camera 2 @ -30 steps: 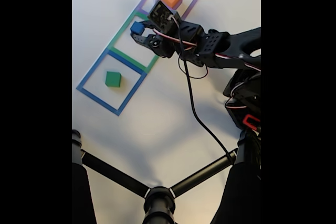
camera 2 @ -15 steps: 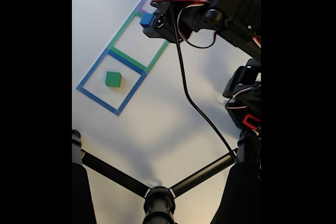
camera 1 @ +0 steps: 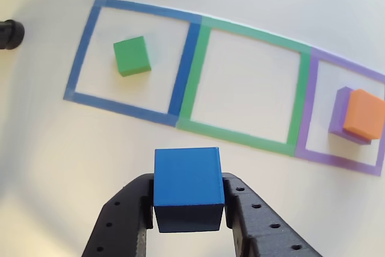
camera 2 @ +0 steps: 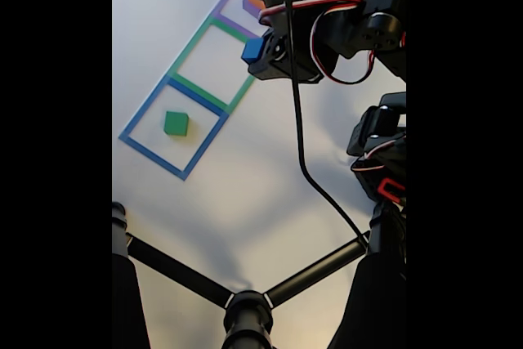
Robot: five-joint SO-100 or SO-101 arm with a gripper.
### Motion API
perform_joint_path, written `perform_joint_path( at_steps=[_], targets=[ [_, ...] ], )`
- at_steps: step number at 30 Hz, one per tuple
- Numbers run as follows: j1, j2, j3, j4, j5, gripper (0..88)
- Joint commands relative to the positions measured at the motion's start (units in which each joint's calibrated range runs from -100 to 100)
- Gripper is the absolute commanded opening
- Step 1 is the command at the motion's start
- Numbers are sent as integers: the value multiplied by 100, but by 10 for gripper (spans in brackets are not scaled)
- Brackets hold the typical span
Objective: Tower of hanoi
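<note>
- Green cube (camera 1: 132, 55): inside the blue-taped square (camera 1: 81, 58), at left.
- Blue cube (camera 1: 188, 186): clamped in the gripper (camera 1: 188, 224), held above the table; likely light, rigid, smooth; flat opposite faces suit the grip.
- Orange cube (camera 1: 364, 114): atop the purple block (camera 1: 340, 118), at right.

Claw (camera 2: 260, 51) grips blue cube (camera 2: 252, 49) above table (camera 2: 245, 194).

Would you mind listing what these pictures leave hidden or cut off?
- Gripper: in the other view the blue cube covers its fingertips; the bottom edge cuts the fingers.
- Purple block: in the other view the orange cube covers most of it.
- Purple square: in the fixed view the arm hides much of it.
</note>
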Motion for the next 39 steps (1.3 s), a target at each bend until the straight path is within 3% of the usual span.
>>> perform_joint_path(
  at_steps=[1, 4, 14, 24, 29, 39],
  targets=[
    [-197, -294, 289, -198, 57, 35],
    [-258, -510, 1334, -1129, 57, 36],
    [-586, -846, 5505, -6203, 57, 37],
    [-853, 628, 6804, -9700, 57, 36],
    [-929, 1646, 6850, -10946, 57, 35],
    [-1082, 2960, 6650, -12177, 57, 36]
  ],
)
